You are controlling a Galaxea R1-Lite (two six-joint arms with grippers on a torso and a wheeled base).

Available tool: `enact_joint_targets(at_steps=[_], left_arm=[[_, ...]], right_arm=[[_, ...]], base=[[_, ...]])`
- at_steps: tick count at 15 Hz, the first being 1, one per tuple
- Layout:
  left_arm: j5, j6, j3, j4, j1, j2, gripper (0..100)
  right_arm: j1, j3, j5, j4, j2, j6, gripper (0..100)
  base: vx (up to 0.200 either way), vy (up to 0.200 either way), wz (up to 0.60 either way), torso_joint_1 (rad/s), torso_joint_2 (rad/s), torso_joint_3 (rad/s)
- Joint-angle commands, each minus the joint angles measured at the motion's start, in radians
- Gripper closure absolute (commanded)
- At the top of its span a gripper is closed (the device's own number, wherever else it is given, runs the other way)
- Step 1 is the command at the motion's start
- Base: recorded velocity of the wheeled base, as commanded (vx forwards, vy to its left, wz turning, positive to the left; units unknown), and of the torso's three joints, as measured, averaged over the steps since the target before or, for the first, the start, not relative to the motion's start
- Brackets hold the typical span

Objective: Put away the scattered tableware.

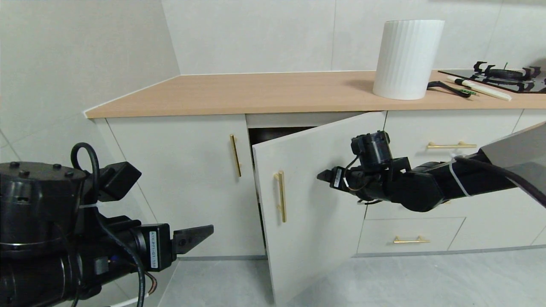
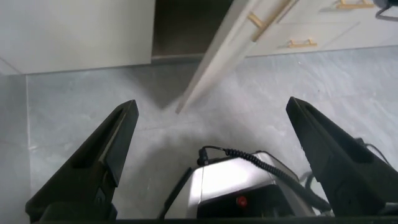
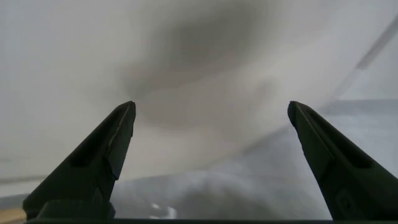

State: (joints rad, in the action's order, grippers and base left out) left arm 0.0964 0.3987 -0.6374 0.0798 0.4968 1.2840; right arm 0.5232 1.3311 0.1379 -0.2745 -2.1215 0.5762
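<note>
In the head view, a wooden counter (image 1: 256, 91) runs above white cabinets. On its right part stands a white ribbed holder (image 1: 407, 59). Just beside the holder, toward the stove (image 1: 507, 76), lie the utensils (image 1: 469, 88): a black-handled one and a long pale one, loose on the counter. I cannot tell exactly what kind they are.

Below the counter, the door (image 1: 315, 192) stands ajar, with a dark gap along its hinge-free edge. Its gold handle (image 1: 280, 196) is upright near that edge. The right arm (image 1: 426, 187) reaches in from the right, and the right jaws point at the door face, just right of the handle and apart from it. This view does not show how they stand. Behind the arm are three drawers with gold pulls (image 1: 451, 146).

The left arm (image 1: 85, 247) sits low at the left, and the left jaws point toward the closed left door (image 1: 179, 179), well apart from it.

In the left wrist view, the left jaws are spread wide and hold nothing. Beyond them lie the grey floor (image 2: 74, 106), the open door (image 2: 217, 59) seen edge-on, and its handle (image 2: 264, 22).

In the right wrist view, the right jaws are also spread wide and hold nothing. They are close to the pale door face (image 3: 186, 62), where a soft shadow falls between them.
</note>
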Motion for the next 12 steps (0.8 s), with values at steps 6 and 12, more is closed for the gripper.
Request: enact_joint_targets(at_steps=[6,12], left_arm=[[0.000,0.002,0.001,0.000,0.000,0.001,0],[-0.001,0.002,0.001,0.002,0.000,0.003,0]], right_arm=[[0.015,0.117,0.026,-0.147,-0.121,0.156,0],[0.008,0.255,0.131,-0.144,-0.219,0.214,0]], base=[[0.000,0.000,0.00,0.000,0.00,0.000],[0.000,0.000,0.00,0.000,0.00,0.000]])
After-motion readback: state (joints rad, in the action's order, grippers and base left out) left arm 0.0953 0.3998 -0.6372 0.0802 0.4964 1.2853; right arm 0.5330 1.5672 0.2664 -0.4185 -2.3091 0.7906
